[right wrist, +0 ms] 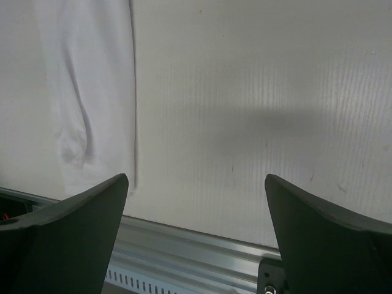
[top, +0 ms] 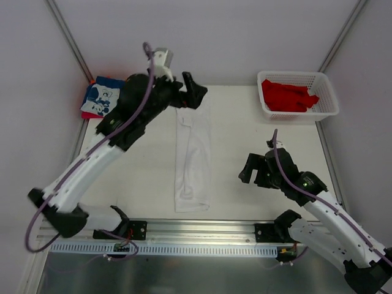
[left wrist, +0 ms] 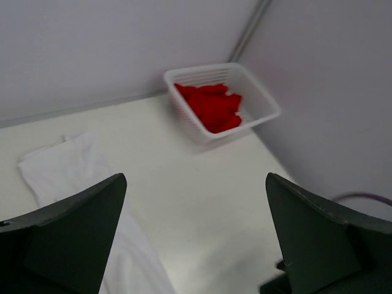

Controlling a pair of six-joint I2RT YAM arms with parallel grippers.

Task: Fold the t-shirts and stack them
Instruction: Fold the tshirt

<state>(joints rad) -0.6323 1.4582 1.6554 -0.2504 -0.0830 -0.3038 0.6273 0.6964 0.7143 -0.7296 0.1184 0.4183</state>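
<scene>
Beneath your left jaws | folded white cloth t-shirt (top: 193, 159) | both jaws wide, empty | your one-layer pinch could unfold it

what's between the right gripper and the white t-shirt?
Nothing: only bare table separates the right gripper from the white t-shirt in the top view; the right wrist view shows the same.

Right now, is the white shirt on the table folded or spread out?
Partly folded. The white shirt lies flat as one long narrow strip, no sleeves sticking out, not yet a compact bundle.
</scene>
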